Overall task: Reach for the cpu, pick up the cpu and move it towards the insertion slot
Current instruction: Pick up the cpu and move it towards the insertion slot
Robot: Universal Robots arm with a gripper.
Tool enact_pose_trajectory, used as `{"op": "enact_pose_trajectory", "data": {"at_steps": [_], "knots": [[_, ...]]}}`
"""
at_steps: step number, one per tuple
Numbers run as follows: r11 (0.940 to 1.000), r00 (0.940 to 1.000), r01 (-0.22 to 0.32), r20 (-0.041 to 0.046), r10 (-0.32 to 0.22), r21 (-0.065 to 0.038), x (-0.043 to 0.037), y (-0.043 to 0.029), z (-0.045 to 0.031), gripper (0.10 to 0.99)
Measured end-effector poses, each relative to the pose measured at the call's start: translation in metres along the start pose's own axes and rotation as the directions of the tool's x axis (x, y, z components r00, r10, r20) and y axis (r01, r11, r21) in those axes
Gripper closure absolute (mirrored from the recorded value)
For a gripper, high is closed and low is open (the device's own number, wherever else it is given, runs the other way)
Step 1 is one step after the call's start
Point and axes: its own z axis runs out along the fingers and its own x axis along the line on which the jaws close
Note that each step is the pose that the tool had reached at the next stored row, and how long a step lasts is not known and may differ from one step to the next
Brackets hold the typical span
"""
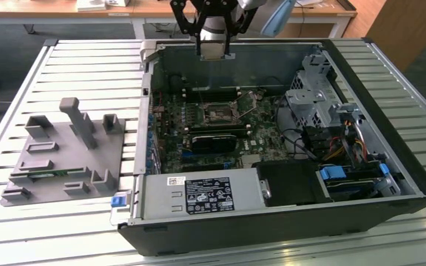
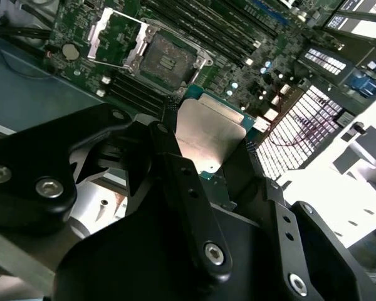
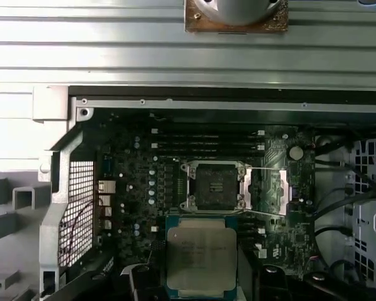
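Because the cpu point(image 3: 201, 260), a thin square chip with a shiny silver top plate and a pale green rim, is clamped between the black fingers point(image 2: 182, 182) of the gripper point(image 2: 207, 157) by its edges alone, a slip or a tilt is the first hazard. In both wrist views it hangs in the air above the green motherboard point(image 3: 138, 182), near the insertion slot point(image 3: 214, 186), a square socket with a silvery metal frame and dark centre, but not over it. The socket's load plate point(image 2: 116, 34) stands folded open beside it. If the chip comes in skewed or off-centre, I judge it could catch on that frame or bend the contacts. In the exterior view the gripper point(image 1: 214, 52) sits high above the rear wall of the open black computer case point(image 1: 390, 111), so a low path could strike it.
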Motion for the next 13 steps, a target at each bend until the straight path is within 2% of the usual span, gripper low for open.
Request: {"op": "enact_pose_trajectory", "data": {"at_steps": [5, 13], "knots": [[1.0, 1.0, -0.001, 0.0007, 0.001, 0.0, -0.0141, 0.0021, 0.0008, 0.545], [1.0, 1.0, -0.007, 0.0008, 0.007, 0.0, -0.0169, 0.0021, 0.0008, 0.545]]}}
